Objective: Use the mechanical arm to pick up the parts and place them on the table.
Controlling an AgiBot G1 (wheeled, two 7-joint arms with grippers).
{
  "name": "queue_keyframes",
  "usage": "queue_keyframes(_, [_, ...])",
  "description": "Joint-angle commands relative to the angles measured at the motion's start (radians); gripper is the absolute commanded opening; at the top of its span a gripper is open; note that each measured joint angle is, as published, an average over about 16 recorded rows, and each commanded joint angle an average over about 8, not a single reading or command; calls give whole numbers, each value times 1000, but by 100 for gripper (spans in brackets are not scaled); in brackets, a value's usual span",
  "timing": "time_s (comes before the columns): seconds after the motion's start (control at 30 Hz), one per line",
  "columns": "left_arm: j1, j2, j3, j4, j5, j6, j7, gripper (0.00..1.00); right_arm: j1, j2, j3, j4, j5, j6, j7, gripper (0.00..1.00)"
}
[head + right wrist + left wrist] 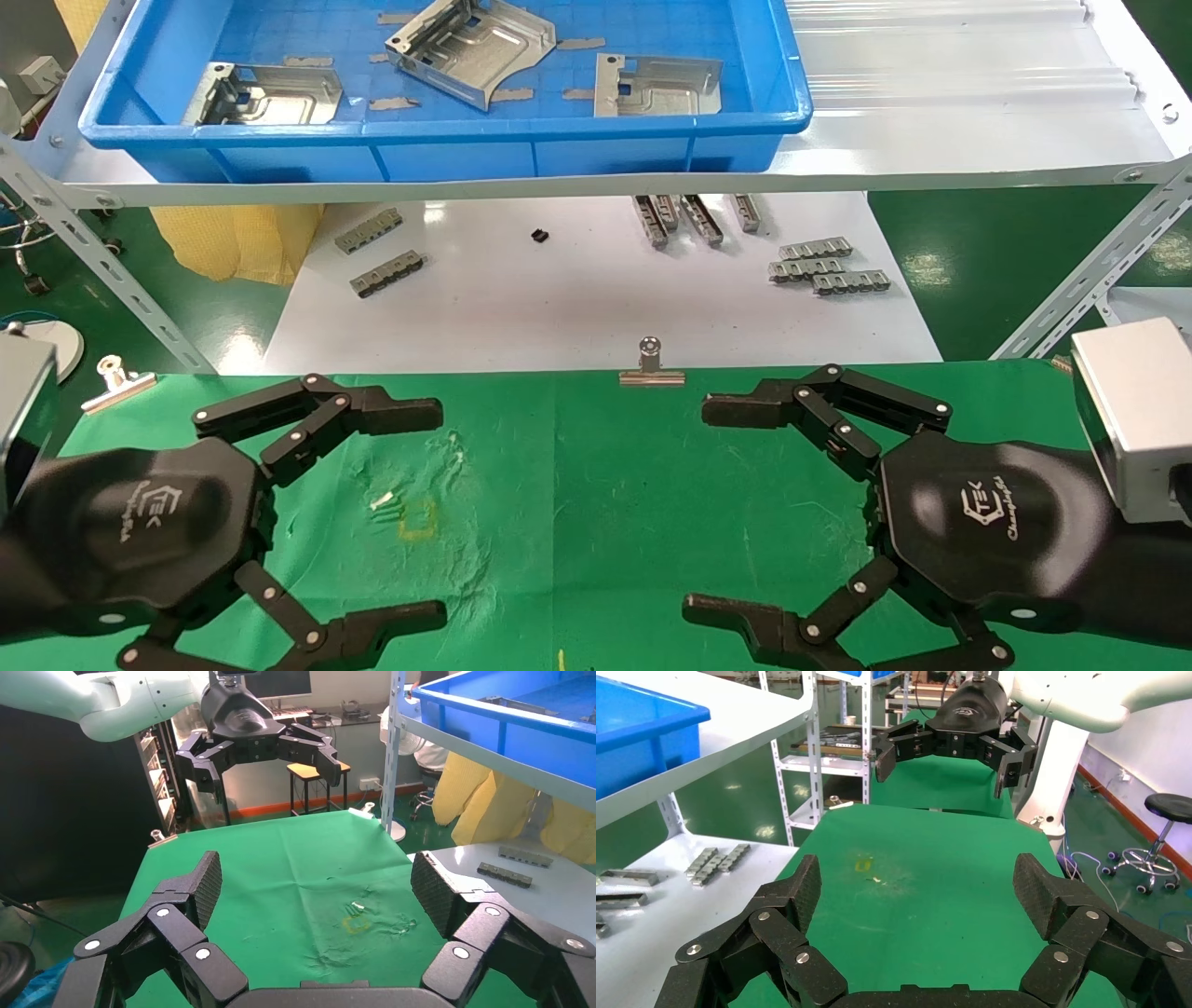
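Observation:
Three shiny silver parts lie in the blue tray [559, 149] on the upper shelf: one at the left [265, 93], one in the middle [470, 47], one at the right [656, 86]. The green cloth table [596, 485] with its faint yellow square [417, 520] holds no part. My left gripper [410, 513] is open and empty above the table's left side. My right gripper [712, 508] is open and empty above the right side. In the left wrist view my left gripper [916, 881] faces the other gripper [940, 762]; the right wrist view shows my right gripper [316, 878] above the cloth.
A glossy white board [596, 317] behind the table carries several small grey toothed strips [386, 273] [829, 268]. Silver binder clips [651, 368] [116, 382] sit on the cloth's far edge. Metal shelf struts [102, 270] [1090, 280] slant down at both sides.

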Motion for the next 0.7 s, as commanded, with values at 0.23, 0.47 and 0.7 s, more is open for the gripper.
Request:
queue_keyframes(0.23, [0, 0, 0, 0, 0, 0, 0, 100, 0, 0, 0, 0, 0, 0, 0, 100])
queue_keyframes(0.47, [0, 0, 0, 0, 0, 0, 0, 100, 0, 0, 0, 0, 0, 0, 0, 17])
queue_keyframes(0.7, [0, 0, 0, 0, 0, 0, 0, 100, 0, 0, 0, 0, 0, 0, 0, 0])
